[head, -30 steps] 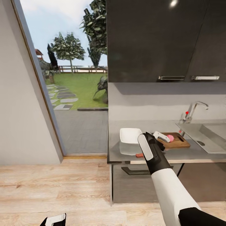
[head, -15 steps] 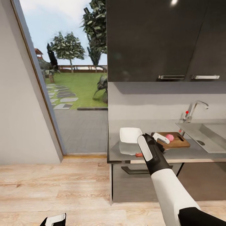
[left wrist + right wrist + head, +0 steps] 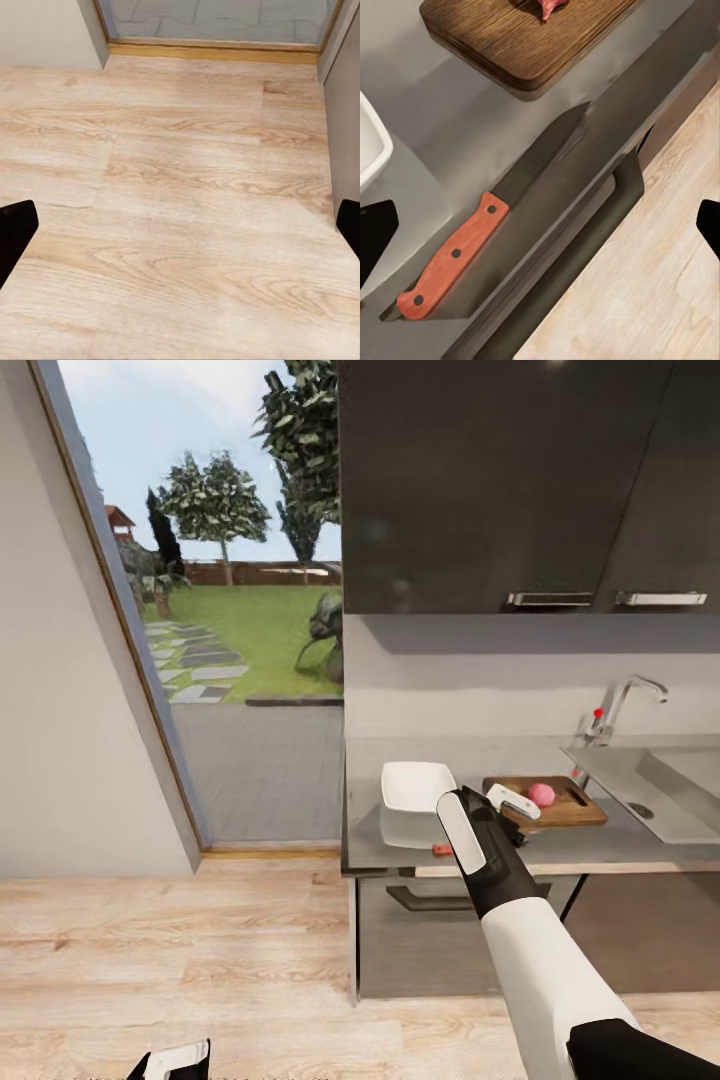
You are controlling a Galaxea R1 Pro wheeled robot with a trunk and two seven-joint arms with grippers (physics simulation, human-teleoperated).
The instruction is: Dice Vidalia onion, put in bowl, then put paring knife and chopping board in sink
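1. Right gripper [image 3: 540, 225] spread wide, holding nothing, above the paring knife [image 3: 487, 247] lying flat at the countertop [image 3: 600, 845] front edge.
2. Vidalia onion [image 3: 541, 794] on chopping board [image 3: 560, 808], beside white bowl [image 3: 415, 787].
3. Left gripper [image 3: 180, 225] wide open over wood floor [image 3: 187, 187].

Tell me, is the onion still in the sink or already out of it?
Out. The Vidalia onion sits on the chopping board on the countertop, beside the sink.
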